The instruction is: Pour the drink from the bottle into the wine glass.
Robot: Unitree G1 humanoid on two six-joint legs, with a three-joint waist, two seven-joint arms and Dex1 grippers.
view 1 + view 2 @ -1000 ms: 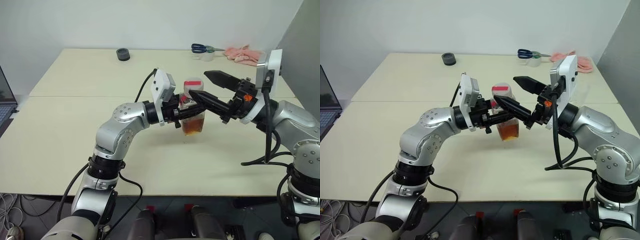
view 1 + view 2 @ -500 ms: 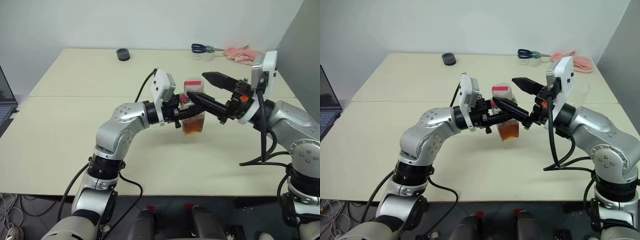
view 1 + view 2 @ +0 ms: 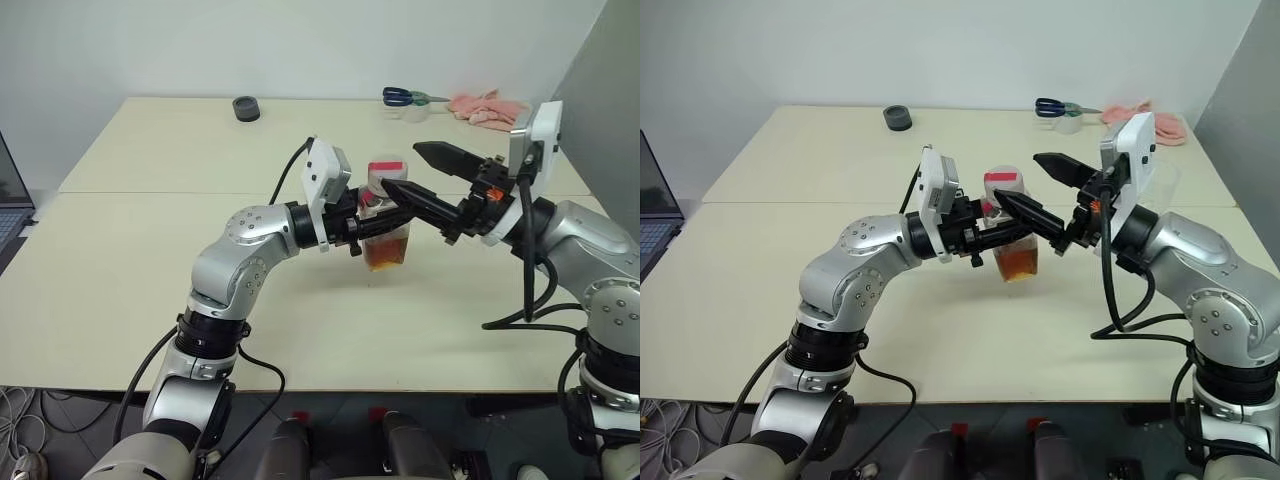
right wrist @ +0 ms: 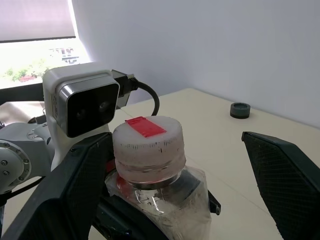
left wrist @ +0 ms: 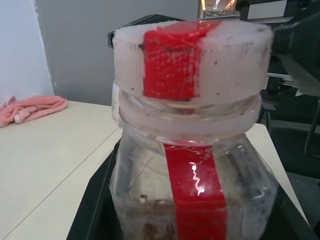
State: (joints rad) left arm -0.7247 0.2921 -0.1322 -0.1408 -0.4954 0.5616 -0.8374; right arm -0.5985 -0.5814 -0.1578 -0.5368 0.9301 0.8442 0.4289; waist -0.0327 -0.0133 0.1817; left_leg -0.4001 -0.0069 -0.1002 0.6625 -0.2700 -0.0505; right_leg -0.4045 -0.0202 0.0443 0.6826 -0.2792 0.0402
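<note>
Small clear plastic bottle held up just above the desk, near its middle, upright, cap on. Thin-walled by the look of it, so likely light and a little soft: apt to dent under a hard squeeze and slick on the bare plastic. Amber drink filling only the lower part, so most of the weight sits low. Best taken at the body below the shoulder, across the red label strip, where the walls are broadest. Cap whitish with a red strip over the top, wide and ribbed at the rim (good purchase for a twist, judging by that texture).

Left gripper clamped on the bottle's body, jaws drawn in against both sides and reaching in from the left. Right gripper with jaws spread wide, one finger above and behind the cap, the other in front of the neck, flanking the cap; whether either touches it, cannot tell. Nothing held on that side.

Cap probably the next thing to come off before any pouring. Scissors and a pink cloth lying close together at the far edge.
</note>
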